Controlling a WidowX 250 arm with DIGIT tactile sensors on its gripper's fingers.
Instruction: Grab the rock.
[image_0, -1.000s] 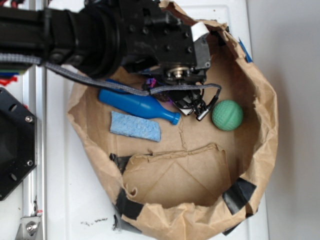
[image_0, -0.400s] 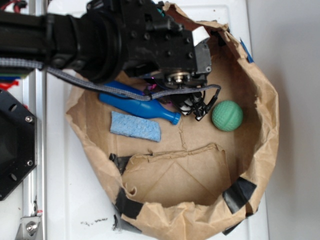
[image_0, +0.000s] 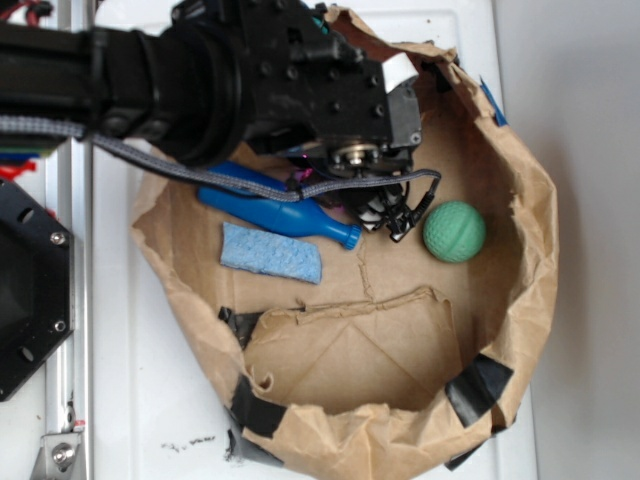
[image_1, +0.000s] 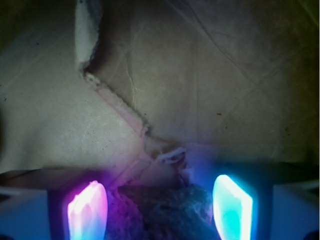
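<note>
In the wrist view the dark speckled rough rock (image_1: 165, 212), cut off at 6 o'clock, sits between the parted glowing fingers (image_1: 160, 210), contact unclear; the black arm hides it from the exterior view.

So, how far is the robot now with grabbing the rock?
Done: the gripper is down inside the paper bag, with the rock between its glowing fingers. In hand: closing, though the wrist view does not show whether the fingers press the rock yet. Left: a firm grip and the lift. The green ball lies apart, untouched.
</note>
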